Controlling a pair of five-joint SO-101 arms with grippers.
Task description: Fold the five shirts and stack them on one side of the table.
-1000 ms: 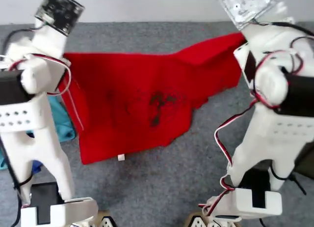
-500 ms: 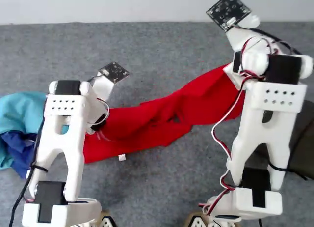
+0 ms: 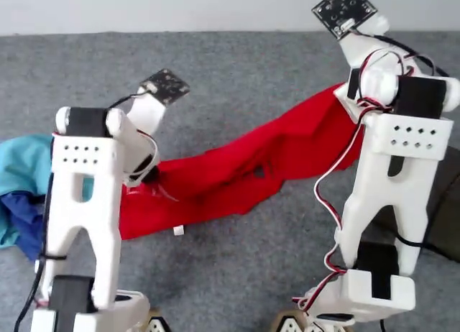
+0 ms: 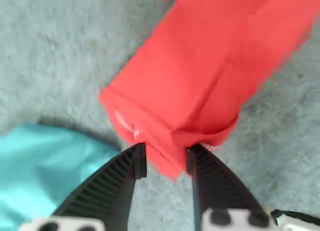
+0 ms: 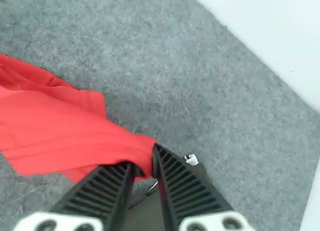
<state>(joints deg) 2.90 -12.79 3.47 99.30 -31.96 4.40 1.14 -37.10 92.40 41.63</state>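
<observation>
The left gripper (image 4: 165, 158) was part open at a folded edge of the red shirt (image 4: 200, 76). Its two black fingers (image 4: 125, 171) stood apart over a thick fold of cloth, and the fabric ran away ahead of them as a long doubled band. Just beside that gripper, close against the red hem, a teal shirt (image 4: 35, 166) lay crumpled on the grey table (image 4: 50, 51). The right gripper (image 5: 144, 168) was closed on cloth, nipping one corner of the same red shirt, which spread out from the tips to one side in loose folds. The grey table reached beyond the tips to a white strip (image 5: 270, 36) at its edge. Seen from above, the red shirt (image 3: 237, 174) hung and lay as a bunched diagonal band between the two grippers, its lower edge resting on the table with a small white tag (image 3: 177, 231) showing. The teal shirt (image 3: 21, 167) sat in a heap with a blue shirt (image 3: 18, 213) on the far side of the left arm from the red one.
</observation>
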